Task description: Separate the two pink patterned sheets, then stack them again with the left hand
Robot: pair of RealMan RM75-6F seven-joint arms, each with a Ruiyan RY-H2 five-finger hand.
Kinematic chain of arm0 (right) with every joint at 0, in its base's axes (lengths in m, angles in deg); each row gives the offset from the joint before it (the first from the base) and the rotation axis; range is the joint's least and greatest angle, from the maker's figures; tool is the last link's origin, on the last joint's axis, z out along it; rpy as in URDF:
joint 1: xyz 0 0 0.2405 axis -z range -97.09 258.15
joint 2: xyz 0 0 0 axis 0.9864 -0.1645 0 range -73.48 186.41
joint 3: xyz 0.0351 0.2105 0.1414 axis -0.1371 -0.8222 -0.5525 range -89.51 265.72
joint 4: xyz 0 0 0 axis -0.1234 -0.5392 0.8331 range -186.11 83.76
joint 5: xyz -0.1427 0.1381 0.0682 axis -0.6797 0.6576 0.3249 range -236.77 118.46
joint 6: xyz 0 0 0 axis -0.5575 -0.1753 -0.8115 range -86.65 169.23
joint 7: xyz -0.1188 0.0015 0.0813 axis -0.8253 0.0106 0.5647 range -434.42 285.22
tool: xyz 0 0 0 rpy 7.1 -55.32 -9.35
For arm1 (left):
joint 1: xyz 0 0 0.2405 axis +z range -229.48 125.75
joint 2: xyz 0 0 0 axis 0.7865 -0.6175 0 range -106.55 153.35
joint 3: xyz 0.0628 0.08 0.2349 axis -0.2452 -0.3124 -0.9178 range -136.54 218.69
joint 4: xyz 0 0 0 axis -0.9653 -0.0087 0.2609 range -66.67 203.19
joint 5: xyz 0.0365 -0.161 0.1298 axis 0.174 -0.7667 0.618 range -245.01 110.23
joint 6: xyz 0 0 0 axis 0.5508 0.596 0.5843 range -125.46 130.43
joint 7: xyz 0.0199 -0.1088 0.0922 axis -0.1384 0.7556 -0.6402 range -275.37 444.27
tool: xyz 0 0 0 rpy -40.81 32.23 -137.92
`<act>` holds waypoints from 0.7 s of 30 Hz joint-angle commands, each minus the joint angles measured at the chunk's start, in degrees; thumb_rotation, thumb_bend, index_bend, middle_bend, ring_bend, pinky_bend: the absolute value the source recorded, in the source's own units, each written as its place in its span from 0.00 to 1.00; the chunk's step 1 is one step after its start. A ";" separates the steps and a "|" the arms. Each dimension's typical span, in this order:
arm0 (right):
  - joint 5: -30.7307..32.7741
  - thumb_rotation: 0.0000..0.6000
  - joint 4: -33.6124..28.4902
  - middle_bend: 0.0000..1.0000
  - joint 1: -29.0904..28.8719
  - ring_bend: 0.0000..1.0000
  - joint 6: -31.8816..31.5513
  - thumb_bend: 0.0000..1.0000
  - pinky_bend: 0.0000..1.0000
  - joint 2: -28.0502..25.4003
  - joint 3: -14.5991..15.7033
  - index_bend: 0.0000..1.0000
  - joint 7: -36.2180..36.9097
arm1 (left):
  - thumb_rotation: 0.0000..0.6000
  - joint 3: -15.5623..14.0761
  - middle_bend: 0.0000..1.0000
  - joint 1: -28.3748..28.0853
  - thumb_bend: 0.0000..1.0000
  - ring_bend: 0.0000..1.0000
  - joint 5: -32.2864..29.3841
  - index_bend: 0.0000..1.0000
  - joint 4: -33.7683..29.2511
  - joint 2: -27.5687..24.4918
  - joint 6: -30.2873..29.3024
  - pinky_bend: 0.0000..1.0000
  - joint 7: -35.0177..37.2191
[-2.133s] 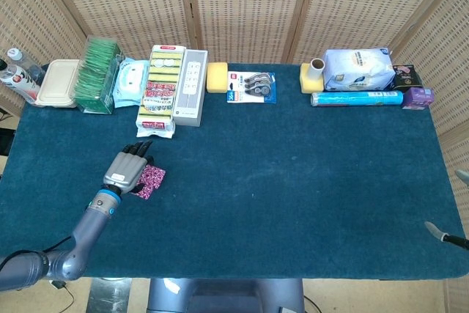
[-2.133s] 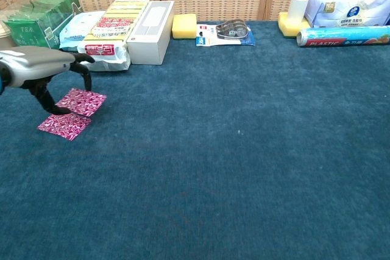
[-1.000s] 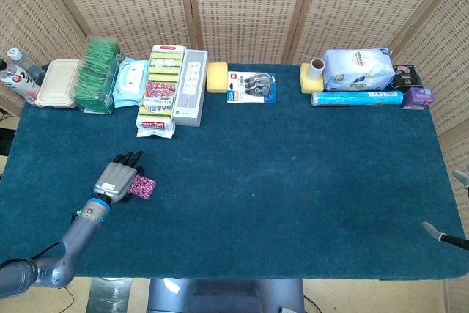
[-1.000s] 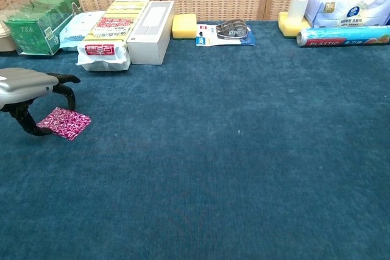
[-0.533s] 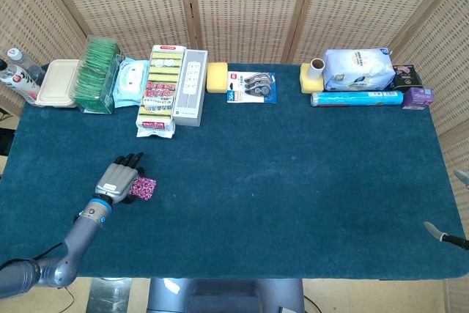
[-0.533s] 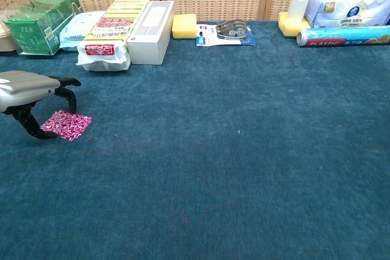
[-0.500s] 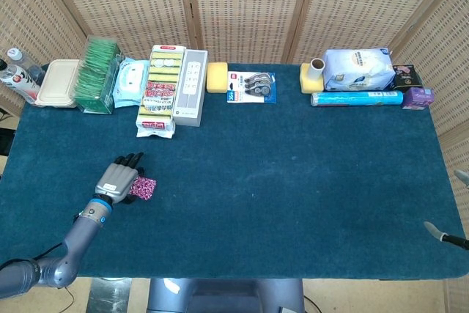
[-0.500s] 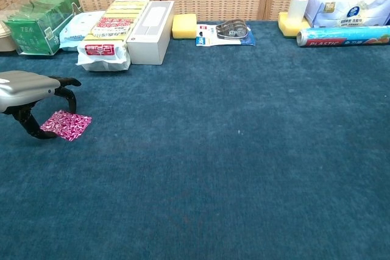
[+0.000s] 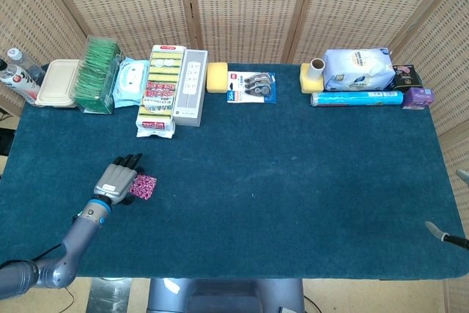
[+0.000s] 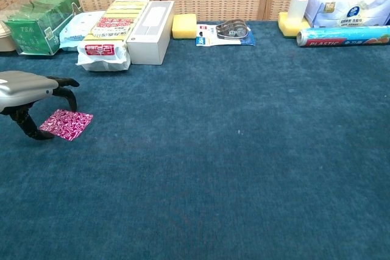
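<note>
Where two pink sheets lay apart a couple of seconds back, one overlapping the other's corner, only a single pink square (image 10: 66, 124) shows now on the blue cloth (image 9: 293, 181), near the robot's left front corner. To my eye the sheets are stacked again, edges close to matching, though I cannot see the lower one to be sure. The left hand (image 10: 31, 92) has drawn back a little and arches over the stack's left edge, fingers (image 10: 64, 81) curled and slightly parted; whether the tips touch the paper I cannot tell. It appears to grip nothing. Of the right hand, only a sliver shows at the table's far right edge.
</note>
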 commanded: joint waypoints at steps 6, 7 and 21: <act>-0.09 1.00 0.01 0.00 0.00 0.00 -0.03 0.00 0.02 0.10 0.04 0.11 -0.18 | 1.00 0.04 0.00 0.23 0.24 0.00 0.74 0.26 -0.48 -0.85 -0.27 0.10 0.29; -0.07 1.00 -0.01 0.00 0.01 0.00 -0.04 0.00 0.02 0.10 0.04 0.11 -0.20 | 1.00 0.02 0.00 0.22 0.24 0.00 0.78 0.26 -0.57 -1.01 -0.23 0.10 0.24; 0.11 1.00 -0.07 0.00 -0.01 0.00 0.06 0.00 0.02 0.09 0.00 0.12 -0.37 | 1.00 0.75 0.00 0.44 0.20 0.00 1.90 0.09 -2.89 -3.12 -0.29 0.10 2.11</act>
